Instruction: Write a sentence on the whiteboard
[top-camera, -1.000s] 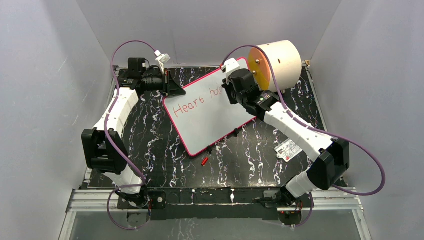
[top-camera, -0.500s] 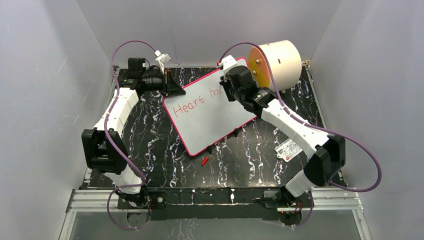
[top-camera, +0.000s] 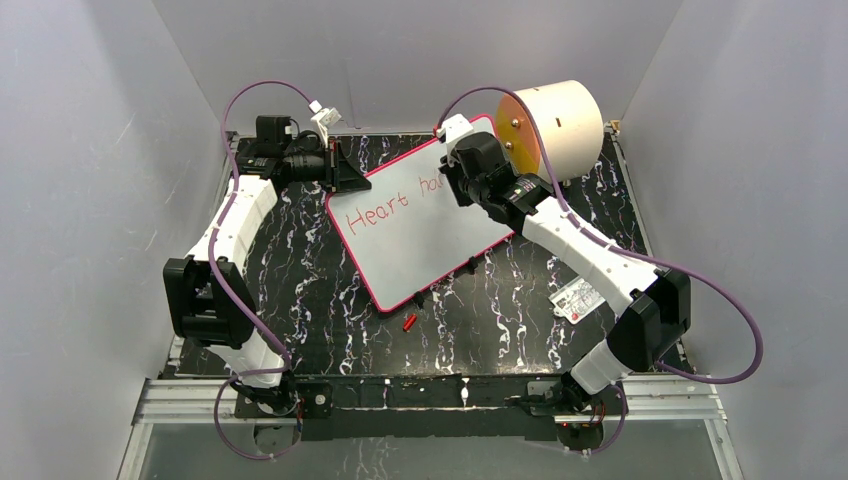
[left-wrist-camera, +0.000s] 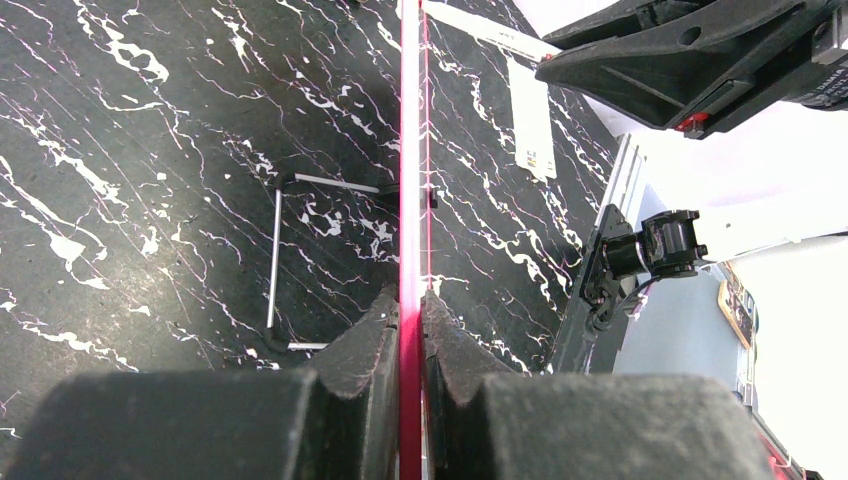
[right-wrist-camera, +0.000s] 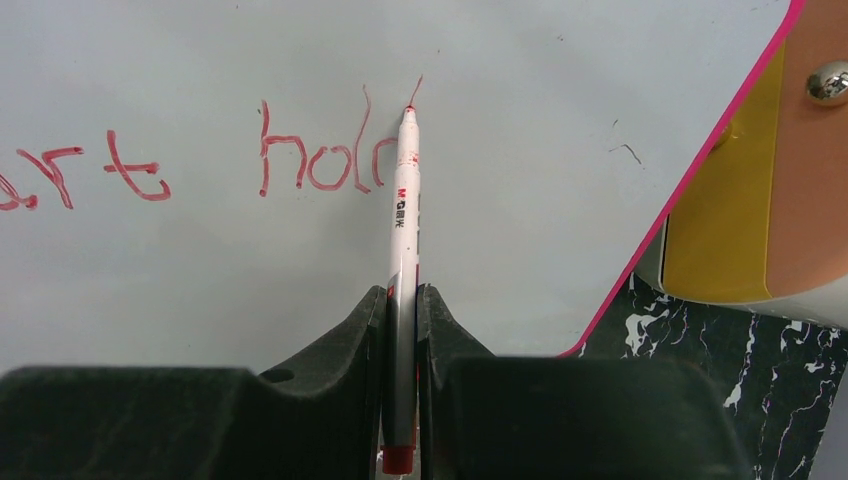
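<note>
Right wrist: right hand clamps marker, tip touching whiteboard.

Bright, even lighting, soft shadows; near claw bodies blurred in wrist views

Top camera looks down from high at 6 o'clock, wide over the table. Left wrist camera, at 10 o'clock, sights close along the edge of the whiteboard; right wrist camera, at 1 o'clock, faces its surface close up. All share the whiteboard.

Robot lab cell; grey enclosure walls
</note>
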